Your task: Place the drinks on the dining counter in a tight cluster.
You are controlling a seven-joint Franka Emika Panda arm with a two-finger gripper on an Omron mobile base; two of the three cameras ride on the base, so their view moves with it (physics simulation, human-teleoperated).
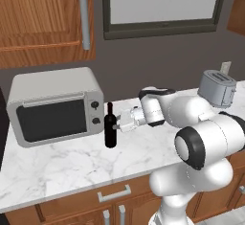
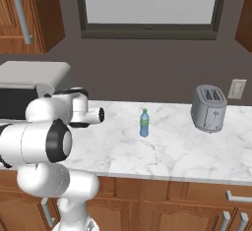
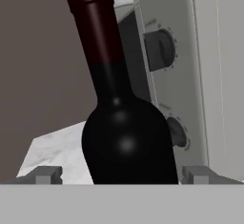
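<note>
- Wine bottle (image 1: 110, 129), black with a dark red cap, stands upright on the marble wall counter (image 1: 62, 164), just beside the right front corner of the microwave (image 1: 55, 105).
- Gripper (image 1: 116, 124) reaches sideways at the bottle's level, its jaws spread wide; in the hand view the two fingertips (image 3: 45, 174) sit on either side of the bottle's body without pressing it, so nothing is grasped.
- Bottle in the hand view appears close and tilted, with the microwave's two knobs (image 3: 161, 50) behind it.
- Water bottle (image 2: 144, 123), small and blue with a green cap, stands upright on the same counter, well apart from the wine bottle, between the arm and the toaster (image 2: 209, 108).
- Toaster sits near the wall, below an outlet (image 2: 237, 89).
- Window (image 2: 147, 4) hangs above the counter, flanked by wooden cabinets (image 1: 43, 18).
</note>
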